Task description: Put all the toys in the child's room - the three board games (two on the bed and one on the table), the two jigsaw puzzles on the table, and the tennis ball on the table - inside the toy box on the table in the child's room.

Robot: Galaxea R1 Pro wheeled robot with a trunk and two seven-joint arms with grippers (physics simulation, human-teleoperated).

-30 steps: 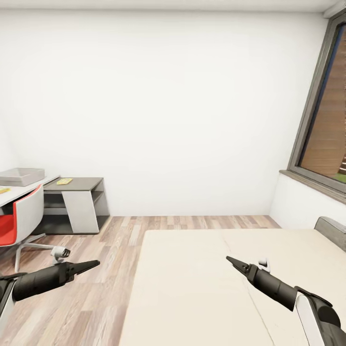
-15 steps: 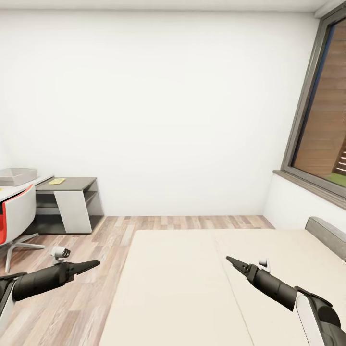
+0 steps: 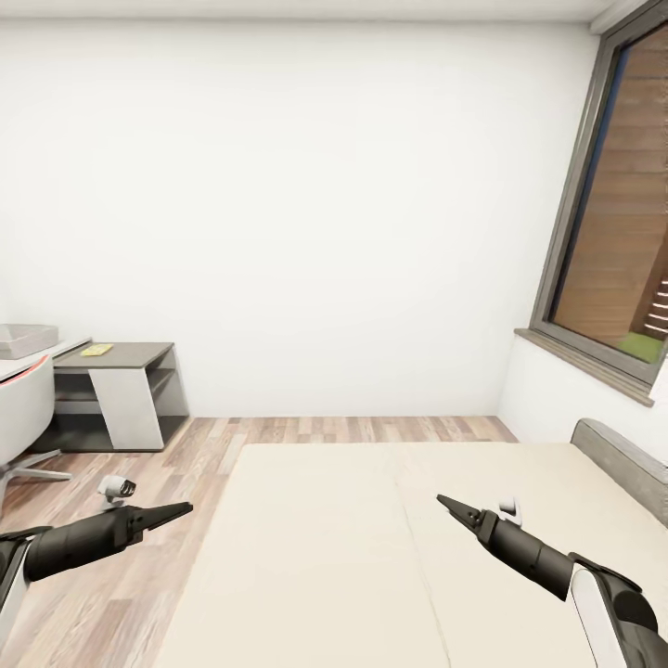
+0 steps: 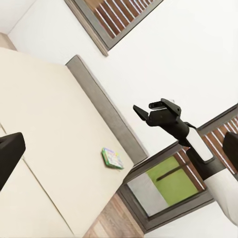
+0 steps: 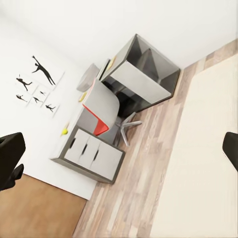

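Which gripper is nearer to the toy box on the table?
Left. The left gripper hangs over the floor, on the side of the toy box; the right gripper hangs over the bed, farther away.

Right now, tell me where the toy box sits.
In the head view the toy box sits at the far left edge, on the table, above the chair and left of the dark cabinet.

Simulated child's bedroom: wide beige bed [image 3: 371,547], desk [image 5: 82,111], wood floor [image 3: 176,464], window [image 3: 617,232].
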